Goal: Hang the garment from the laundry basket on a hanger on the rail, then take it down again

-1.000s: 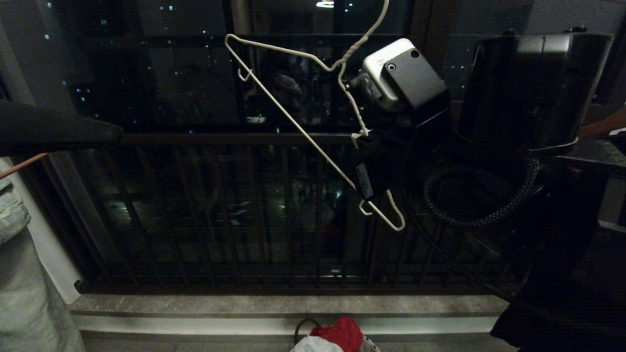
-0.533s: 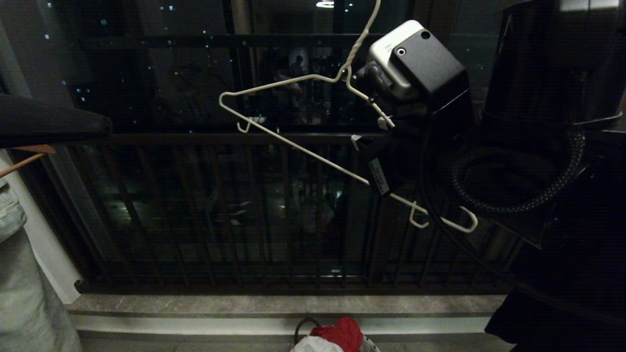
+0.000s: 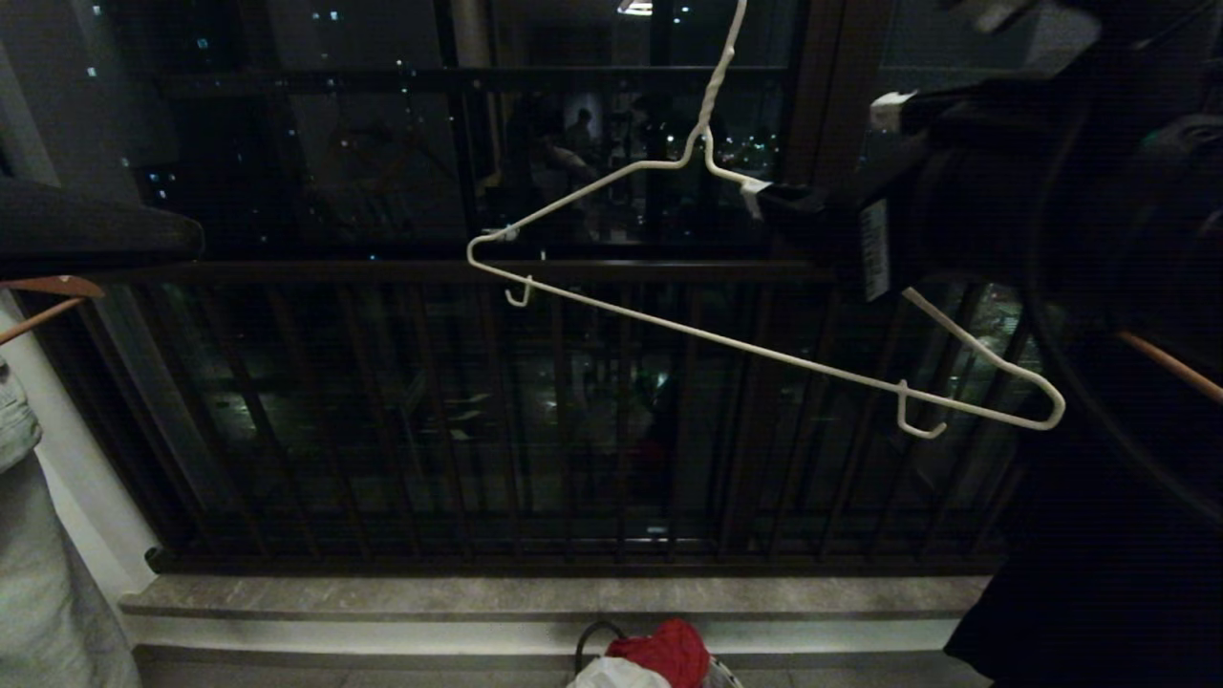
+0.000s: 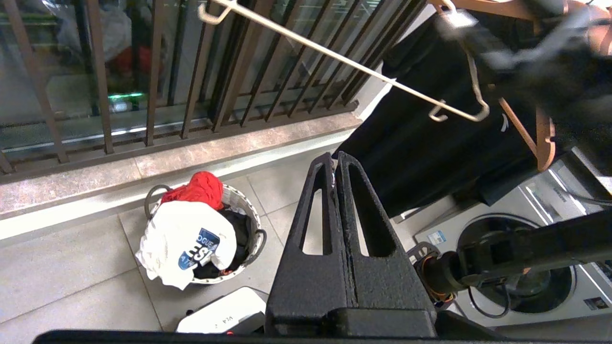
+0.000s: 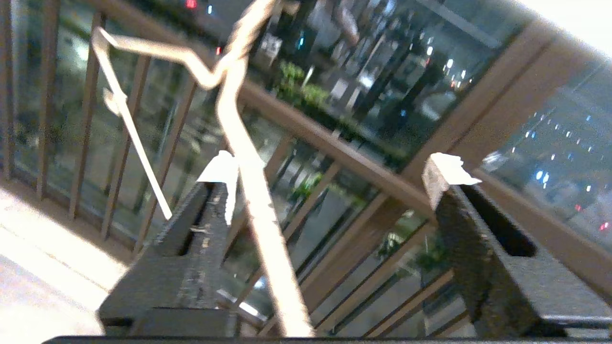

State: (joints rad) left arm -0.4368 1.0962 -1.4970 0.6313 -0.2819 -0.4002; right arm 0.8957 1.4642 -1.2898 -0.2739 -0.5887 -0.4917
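Observation:
The white wire hanger [image 3: 764,352] hangs in front of the dark balcony railing, its neck running up out of the head view. My right gripper [image 3: 822,148] is open, and one sloping arm of the hanger [image 5: 248,157] passes between its fingers, close beside one of them. The rail is out of view. Down on the floor, the white garment [image 4: 184,239] with the blue print lies on top of the laundry basket [image 4: 251,217]. My left gripper [image 4: 334,160] is shut and empty, held high above the floor to the left of the basket.
A red cloth [image 4: 198,188] lies in the basket behind the garment. A black garment [image 4: 430,143] hangs on an orange-brown hanger [image 4: 540,138] at the right, above a washing machine [image 4: 526,277]. A stone sill [image 3: 573,597] runs below the balcony railing [image 3: 382,411]. Pale clothing [image 3: 38,564] hangs at the left edge.
My right gripper has opened and let go of the hanger, and the arm has risen and moved right. The hanger has swung from steeply tilted to nearly level. The left arm has not moved.

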